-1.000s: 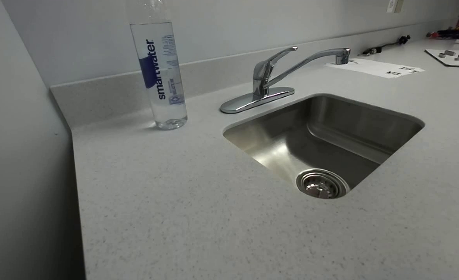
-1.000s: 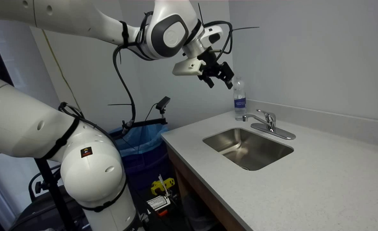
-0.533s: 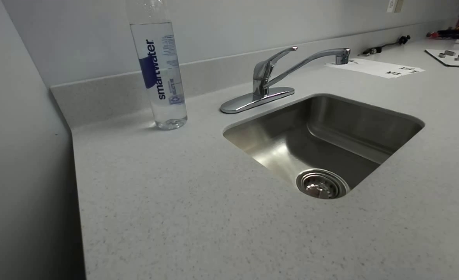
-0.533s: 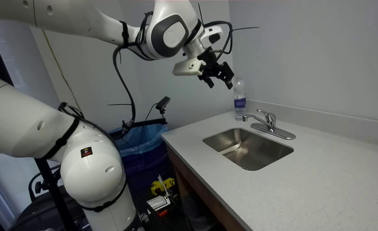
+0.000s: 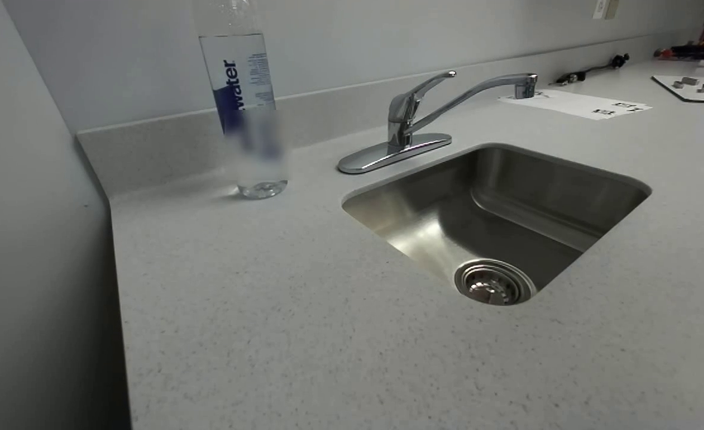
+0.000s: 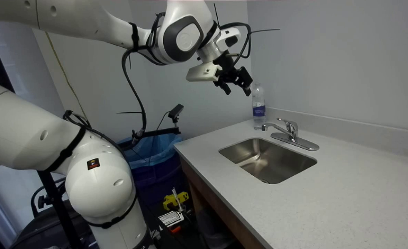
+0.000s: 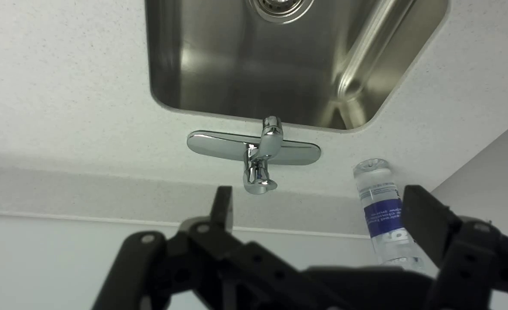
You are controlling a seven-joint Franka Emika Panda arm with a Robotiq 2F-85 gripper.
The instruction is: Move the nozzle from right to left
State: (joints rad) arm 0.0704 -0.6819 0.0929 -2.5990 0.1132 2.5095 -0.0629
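Apparently poised to approach, we hang clear of a chrome faucet spout (image 5: 472,94) | our gripper (image 6: 237,91), spread wide, holds nothing | next, likely: descend alongside, push left

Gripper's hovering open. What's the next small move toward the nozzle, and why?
I'd probably lower the gripper slightly toward the nozzle, jaws open: in an exterior view the gripper hangs well above the counter, apart from the nozzle, and in the wrist view the nozzle shows beyond the fingertips, nearer the one at picture left.
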